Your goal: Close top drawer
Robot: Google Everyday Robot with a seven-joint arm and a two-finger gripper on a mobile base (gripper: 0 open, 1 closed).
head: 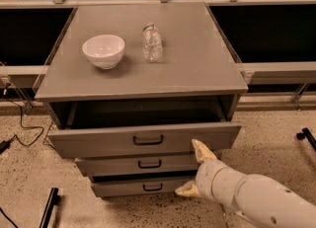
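The top drawer (98,143) is pulled out from the grey cabinet (143,81). It has a tall flat grey front and a black bar handle (148,140). Its dark inside shows behind the front panel. My gripper (195,169) is open, at the lower right of the cabinet, in front of the lower drawers. One tan fingertip (200,148) points up by the lower edge of the top drawer's front, right of the handle. The other fingertip (185,189) is low, by the bottom drawer. The white arm reaches in from the lower right.
A white bowl (103,50) and a clear plastic bottle (152,42) stand on the cabinet top. Two shorter drawers (113,164) sit below, slightly out. Black cables lie on the speckled floor at left. A black bar (48,207) lies at lower left.
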